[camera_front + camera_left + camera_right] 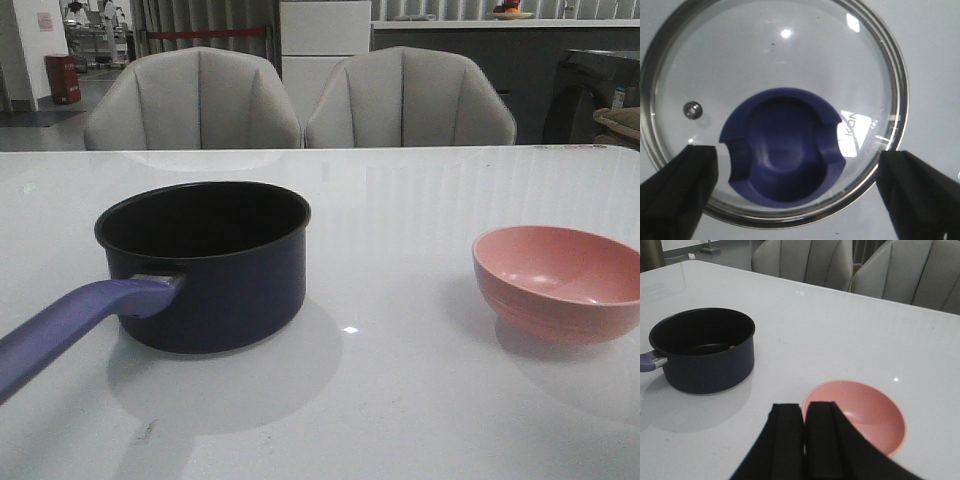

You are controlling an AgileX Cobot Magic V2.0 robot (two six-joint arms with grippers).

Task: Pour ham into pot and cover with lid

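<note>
Left gripper (795, 192) spread wide over the lid (790, 65); right gripper (805, 435) pressed together, empty.

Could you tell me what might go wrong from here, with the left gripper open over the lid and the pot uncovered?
1. The left gripper is spread only a little wider than the lid's blue knob; closing off-centre could let the smooth flared knob slip out.

2. The pot's long handle juts towards the robot's left side, where an arm carrying the lid could knock it.

3. The pink bowl looks empty and the right gripper is shut, so the lid must still land squarely.
</note>
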